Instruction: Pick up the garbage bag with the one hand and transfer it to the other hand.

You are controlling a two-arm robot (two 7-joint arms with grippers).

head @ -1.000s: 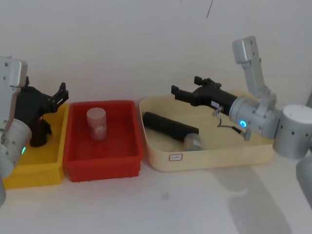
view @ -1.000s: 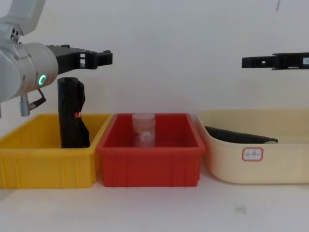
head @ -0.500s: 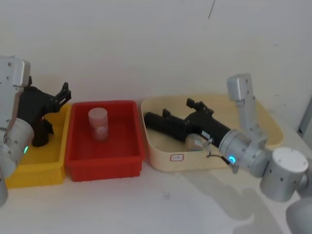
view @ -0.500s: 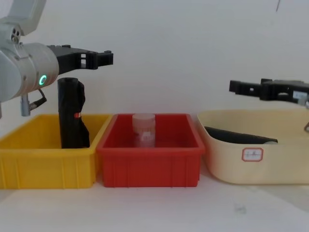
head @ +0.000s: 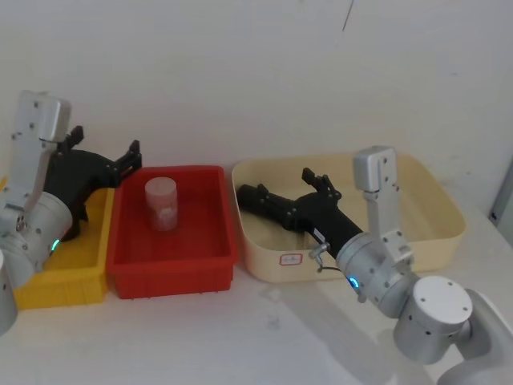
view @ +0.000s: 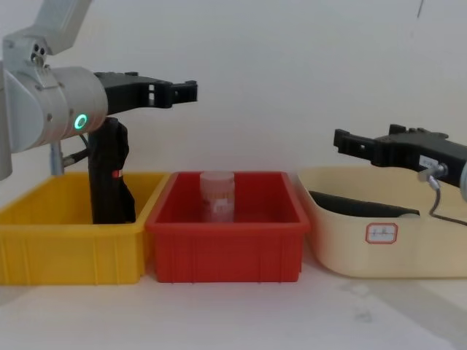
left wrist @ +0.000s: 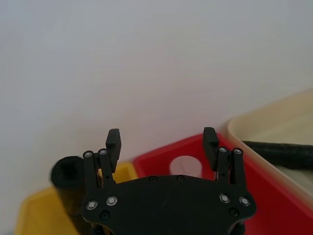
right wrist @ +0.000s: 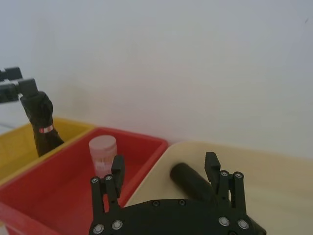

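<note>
The garbage bag (head: 255,196) (view: 365,205) (left wrist: 279,155) (right wrist: 188,177) is a slim, straight black roll lying across the left part of the cream tub (head: 449,233). My right gripper (head: 287,188) (view: 343,138) (right wrist: 165,164), on the blue-ringed arm, hovers open just above the tub, over the roll's middle and apart from it. My left gripper (head: 106,144) (view: 186,91) (left wrist: 162,142), on the green-ringed arm, is open and empty. It hangs high over the seam between the yellow bin (head: 56,281) and the red bin (head: 172,273), pointing towards the tub.
A second black roll (view: 106,175) with a loose bulging flap and a red mark stands upright in the yellow bin, below my left arm. A translucent jar (head: 160,202) stands in the red bin. The three containers sit side by side against the wall, with bare table in front.
My right arm has swung down and to the left, so its gripper now sits lower over the tub's roll. My left gripper has shifted right, from above the yellow bin towards the red bin.
</note>
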